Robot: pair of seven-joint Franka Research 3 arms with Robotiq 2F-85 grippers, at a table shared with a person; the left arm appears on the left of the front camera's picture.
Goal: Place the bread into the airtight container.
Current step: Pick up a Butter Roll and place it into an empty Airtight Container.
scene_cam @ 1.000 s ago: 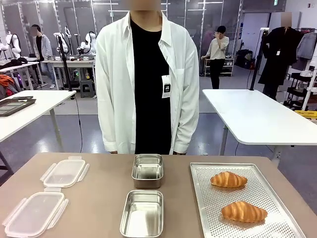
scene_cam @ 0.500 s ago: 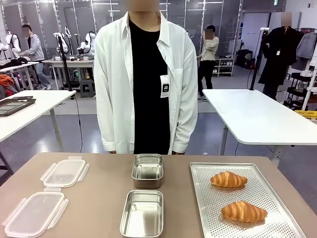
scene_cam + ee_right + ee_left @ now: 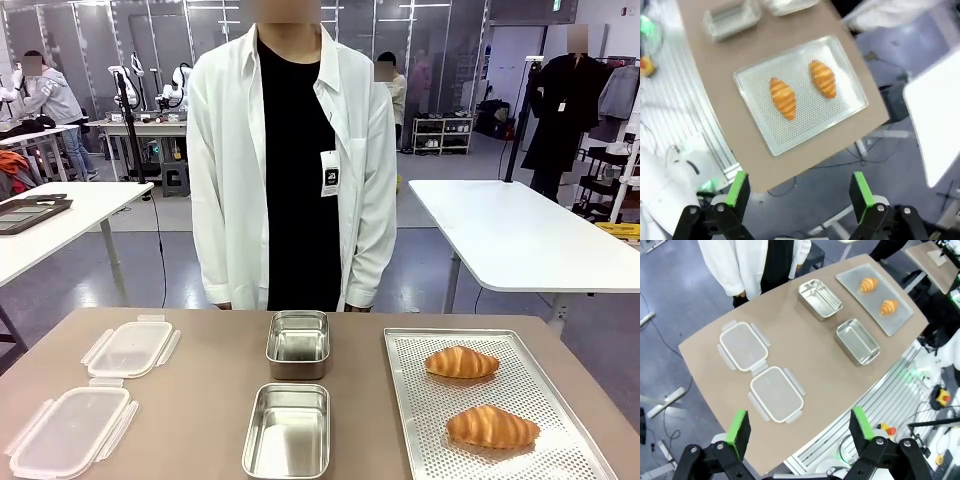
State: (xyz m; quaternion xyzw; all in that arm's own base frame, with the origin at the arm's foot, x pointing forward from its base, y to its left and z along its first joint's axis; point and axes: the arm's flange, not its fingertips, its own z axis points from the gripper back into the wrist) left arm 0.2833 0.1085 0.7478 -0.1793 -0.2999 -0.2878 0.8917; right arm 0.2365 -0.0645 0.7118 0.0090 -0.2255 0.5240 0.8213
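You have two golden-brown, ridged croissants to choose from, the near croissant (image 3: 492, 427) and the far croissant (image 3: 461, 362). Both lie on the perforated silver metal tray (image 3: 420, 440) at the right side of the brown worktop (image 3: 210, 400). Each has a glossy, banded crust, fat in the middle and tapering to blunt tips, and they rest apart from each other.

Expect them to be very light, flaky and easy to crush. Take one across its thick middle, jaws spanning the short width, and close gently. The tips would likely break off or let it swing. The crust may shed flakes but should not be slippery.

Just left of the tray stand two open rectangular stainless-steel tubs, the near container (image 3: 252, 428) and the far container (image 3: 297, 368), both empty. Two translucent clip-on plastic lids (image 3: 130, 347) lie well off to the left.

Your left gripper (image 3: 800, 430) hangs high above the worktop, jaws spread wide with nothing between them. Your right gripper (image 3: 799, 192) is likewise wide and empty, high over the tray. A person in a white shirt (image 3: 290, 180) stands at the far edge.
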